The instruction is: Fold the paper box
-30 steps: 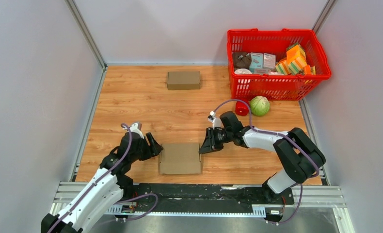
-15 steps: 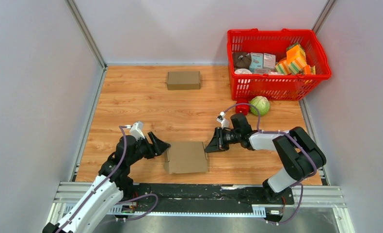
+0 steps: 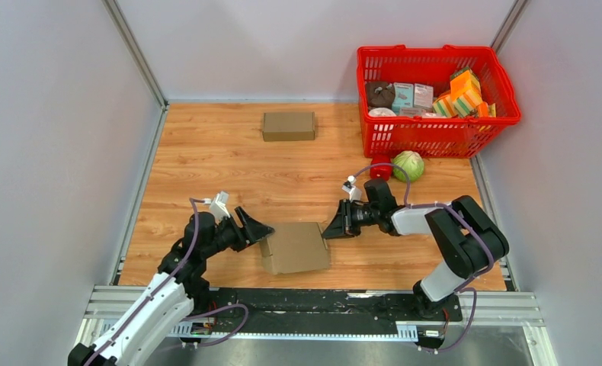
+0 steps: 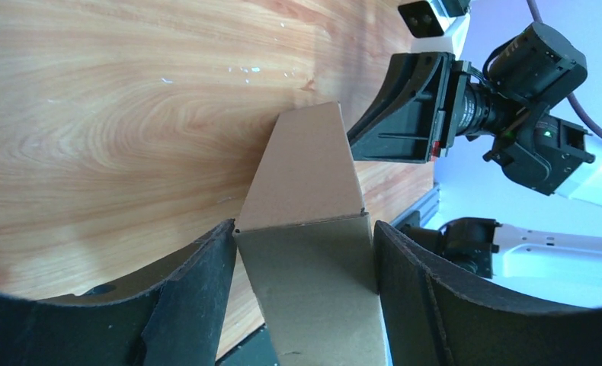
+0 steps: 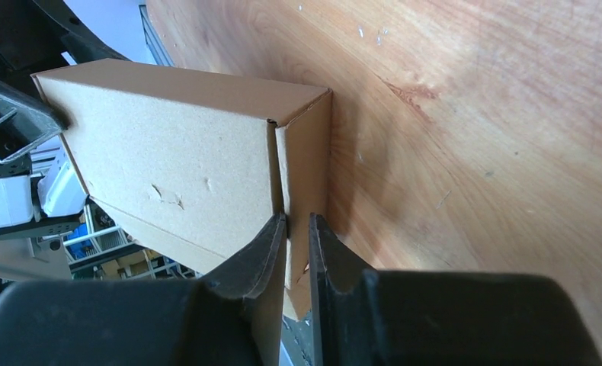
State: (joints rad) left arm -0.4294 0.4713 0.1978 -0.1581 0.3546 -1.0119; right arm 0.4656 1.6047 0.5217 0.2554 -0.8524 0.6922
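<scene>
Grey walls enclose a wood-grain tabletop (image 3: 206, 152). From above, the paper box (image 3: 296, 248) lies flat near the front edge, turned slightly askew, between both arms. A red basket (image 3: 435, 131) stands far right with a cabbage (image 3: 408, 165) beside it, and a second cardboard box (image 3: 288, 126) sits at the back; only this view shows these. The left arm reaches low and rightward, its left pincer (image 3: 261, 229) at the box's left edge. The right arm folds at the elbow and stretches leftward, its right pincer (image 3: 330, 230) at the box's far right corner. The left wrist view shows the fingers (image 4: 199, 290) spread wide, straddling the box's end, with the other pincer beyond. The right wrist view shows the fingers (image 5: 264, 252) nearly together, nipping the edge of the box's end flap.
</scene>
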